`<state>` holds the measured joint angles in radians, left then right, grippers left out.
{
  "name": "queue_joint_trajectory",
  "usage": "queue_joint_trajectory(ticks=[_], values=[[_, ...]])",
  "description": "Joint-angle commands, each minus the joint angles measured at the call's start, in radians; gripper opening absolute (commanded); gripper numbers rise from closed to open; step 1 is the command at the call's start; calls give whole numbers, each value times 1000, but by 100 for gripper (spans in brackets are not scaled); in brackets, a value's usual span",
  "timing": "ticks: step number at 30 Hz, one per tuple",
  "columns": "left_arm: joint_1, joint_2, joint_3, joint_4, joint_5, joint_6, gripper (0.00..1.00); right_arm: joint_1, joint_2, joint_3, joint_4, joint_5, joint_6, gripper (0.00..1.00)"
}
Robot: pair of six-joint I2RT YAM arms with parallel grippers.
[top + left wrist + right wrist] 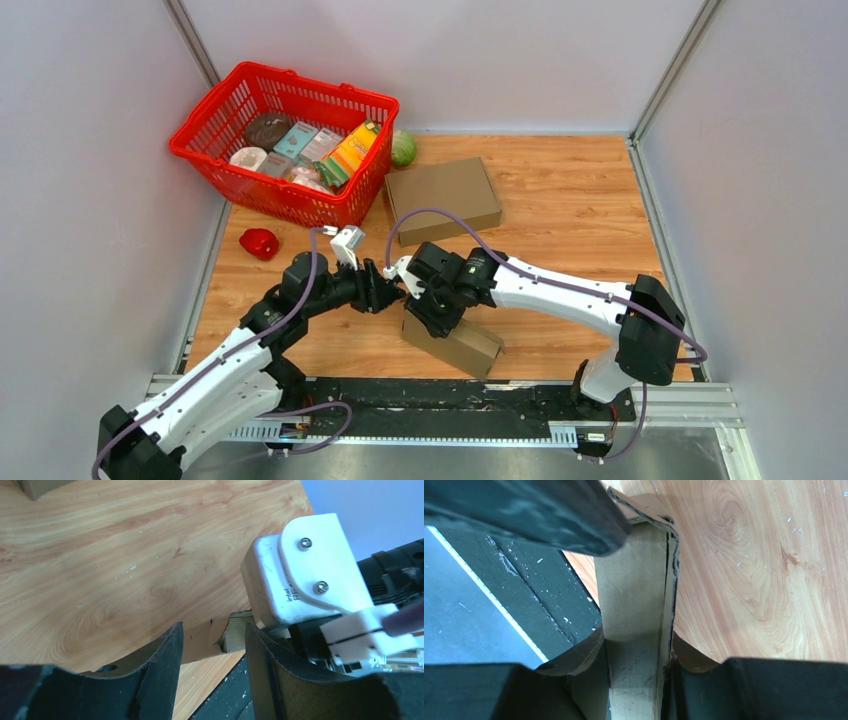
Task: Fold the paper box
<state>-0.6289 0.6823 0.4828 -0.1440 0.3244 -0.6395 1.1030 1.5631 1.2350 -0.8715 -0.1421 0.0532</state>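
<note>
The paper box (462,344) is brown cardboard, partly folded, and lies near the table's front edge. My right gripper (432,316) comes down on its left end. In the right wrist view that gripper (636,641) is shut across the narrow box, a finger on each side. My left gripper (388,290) sits just left of it, almost touching the right wrist. In the left wrist view it (214,628) stands open, and a curved box flap (205,639) shows just beyond its fingertips (167,655), with nothing held between them. The right arm's white wrist camera (300,580) fills the right side.
A second, flat-closed cardboard box (443,198) lies at the back centre. A red basket (215,150) with groceries stands at the back left, with a green cabbage (403,148) beside it. A small red object (259,243) lies at the left. The black rail (450,395) runs along the front edge.
</note>
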Motion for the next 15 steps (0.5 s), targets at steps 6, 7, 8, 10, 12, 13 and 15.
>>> queue_joint_trajectory(ticks=[6, 7, 8, 10, 12, 13, 15], values=[[-28, 62, 11, 138, 48, 47, 50, -6, -23, -12, 55, -31, 23, 28], [-31, 75, 11, 139, 60, 47, 46, -6, -24, -12, 55, -31, 27, 28], [-34, 83, 13, 139, 70, 46, 45, -9, -28, -12, 57, -31, 27, 28], [-38, 106, 20, 139, 76, 47, 41, -11, -34, -11, 57, -31, 27, 27], [-43, 117, 19, 139, 82, 44, 41, -17, -37, -15, 58, -39, 28, 27], [-45, 123, 17, 141, 84, 44, 40, -18, -43, -17, 62, -40, 30, 27], [-51, 123, 8, 165, 81, 41, 39, -23, -44, -23, 66, -47, 34, 26]])
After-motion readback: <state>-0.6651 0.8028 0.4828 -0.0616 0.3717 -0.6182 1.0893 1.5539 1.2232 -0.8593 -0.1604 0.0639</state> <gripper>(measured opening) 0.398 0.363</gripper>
